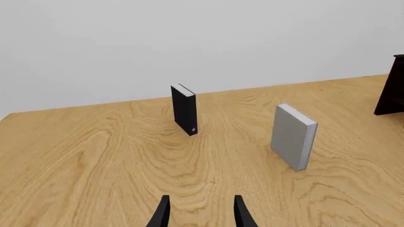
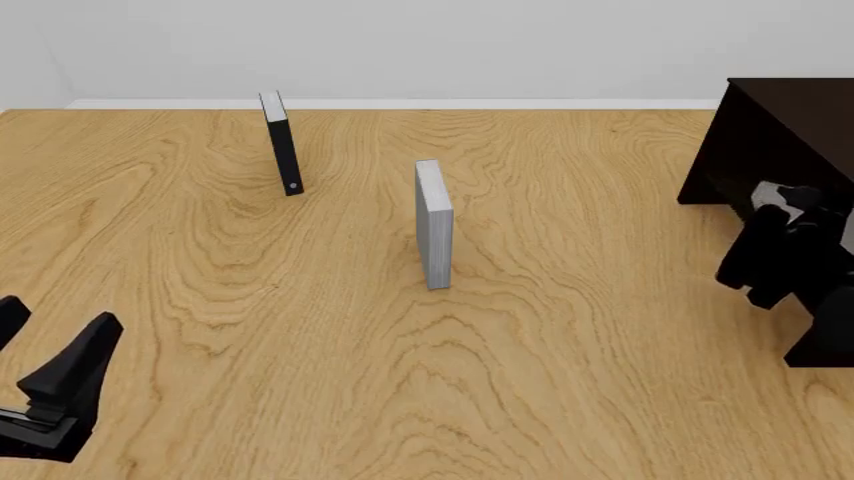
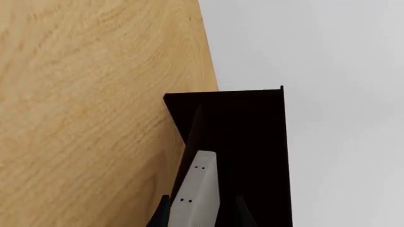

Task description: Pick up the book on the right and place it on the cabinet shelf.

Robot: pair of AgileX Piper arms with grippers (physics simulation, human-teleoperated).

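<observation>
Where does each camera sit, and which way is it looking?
Front: fixed above, behind the arms, facing forward-down over the table; left claw and right arm show.
Left wrist: behind left claw, facing black book and thicker grey book; fingertips show.
Right wrist: behind right claw, facing the cabinet; claw grips the book.
Front and left wrist share both standing books.

We see a thin black book [image 2: 282, 143] standing upright far back on the wooden table [image 2: 267, 300], and a thicker grey book [image 2: 433, 223] upright near the middle, well apart.
</observation>
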